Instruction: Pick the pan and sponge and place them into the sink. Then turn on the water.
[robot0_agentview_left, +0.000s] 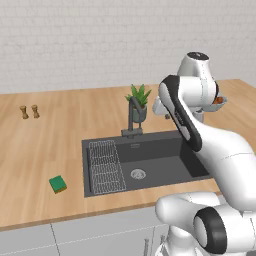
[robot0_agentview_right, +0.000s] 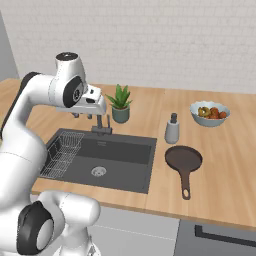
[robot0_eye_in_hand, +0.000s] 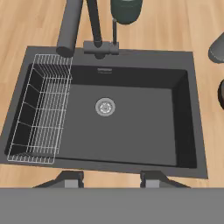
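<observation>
Hand view: looks straight down into the dark grey sink (robot0_eye_in_hand: 188, 109), which holds only a wire rack (robot0_eye_in_hand: 41, 109) at one side and a round metal drain (robot0_eye_in_hand: 105, 106) — no pan, no sponge.
Gripper: the gripper (robot0_eye_in_hand: 109, 179) shows as two dark finger tips at the bottom, spaced moderately apart with nothing between them; it holds nothing.
Arm position: in the right base view the hand hangs above the sink, just in front of the dark faucet (robot0_agentview_right: 102, 125).
Pan: the dark brown frying pan (robot0_agentview_right: 183, 159) lies flat on the wooden counter (robot0_agentview_right: 225, 165) to the right of the sink, handle pointing toward the counter's front edge, beside a grey soap dispenser (robot0_agentview_right: 172, 129).
Sponge: the green sponge (robot0_agentview_left: 58, 184) lies on the counter left of the sink, near the front edge.
Water: no stream runs from the faucet.
Step in hand: by my judgement, the task is at its start — neither item is picked yet.
Next move: likely calls for swinging away from the sink toward the pan or sponge, lowering, and closing on it.
</observation>
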